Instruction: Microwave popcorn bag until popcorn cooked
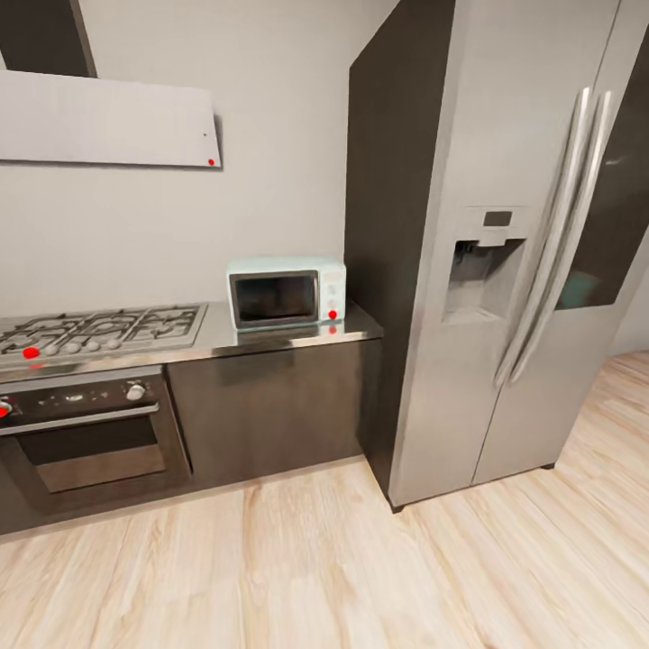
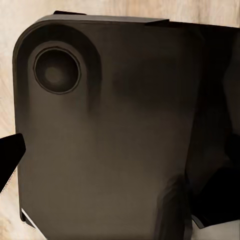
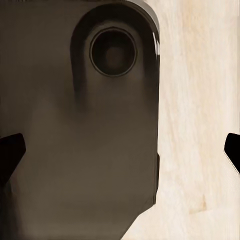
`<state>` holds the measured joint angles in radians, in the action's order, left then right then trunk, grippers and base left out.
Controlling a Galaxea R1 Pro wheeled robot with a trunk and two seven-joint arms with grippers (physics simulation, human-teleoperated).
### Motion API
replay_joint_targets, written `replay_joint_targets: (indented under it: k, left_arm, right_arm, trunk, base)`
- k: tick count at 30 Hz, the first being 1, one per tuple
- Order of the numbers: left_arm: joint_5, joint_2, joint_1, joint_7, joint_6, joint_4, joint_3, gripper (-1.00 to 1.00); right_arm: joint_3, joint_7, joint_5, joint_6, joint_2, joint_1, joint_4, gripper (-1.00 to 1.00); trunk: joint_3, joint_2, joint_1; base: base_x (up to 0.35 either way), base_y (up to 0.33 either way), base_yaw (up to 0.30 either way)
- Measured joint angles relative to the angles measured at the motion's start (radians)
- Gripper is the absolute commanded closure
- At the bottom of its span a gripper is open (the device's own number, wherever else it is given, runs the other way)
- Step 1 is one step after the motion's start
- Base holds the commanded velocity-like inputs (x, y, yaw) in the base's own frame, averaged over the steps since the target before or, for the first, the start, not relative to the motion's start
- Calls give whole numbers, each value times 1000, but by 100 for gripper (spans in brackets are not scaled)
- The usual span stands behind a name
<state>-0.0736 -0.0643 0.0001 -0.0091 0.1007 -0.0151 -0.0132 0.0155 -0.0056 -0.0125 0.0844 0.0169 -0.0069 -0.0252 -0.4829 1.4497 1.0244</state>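
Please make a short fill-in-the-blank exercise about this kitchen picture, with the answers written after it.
1. The microwave stands on the countertop between the gas hob and the ____.
2. The microwave's door is ____.
3. The oven is built in directly below the ____.
4. The floor is made of light ____.

Answers: fridge; closed; gas hob; wood

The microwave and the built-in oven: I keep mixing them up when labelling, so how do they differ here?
The small pale blue microwave stands on top of the grey countertop; the larger dark built-in oven sits below the steel gas hob, in the cabinet front. The microwave's knobs are on a white panel beside its door; the oven's knobs run in a row above its door. Both have dark glass doors, and both are closed.
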Motion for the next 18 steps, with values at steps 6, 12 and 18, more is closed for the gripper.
replay_joint_targets:
  k: [6, 12, 18]
  left_arm:
    - [0, 0, 0, -1, 0, 0, 0, -100]
    - [0, 0, 0, -1, 0, 0, 0, -100]
    - [0, 0, 0, -1, 1, 0, 0, -100]
  right_arm:
    - [0, 0, 0, 0, 0, 0, 0, -100]
    - [0, 0, 0, 0, -1, 0, 0, -100]
    - [0, 0, 0, 0, -1, 0, 0, -100]
  trunk:
    - [0, 0, 0]
    - [0, 0, 0]
    - [0, 0, 0]
  base:
    - [325, 0, 0]
    - [325, -7, 0]
    - [325, -71, 0]
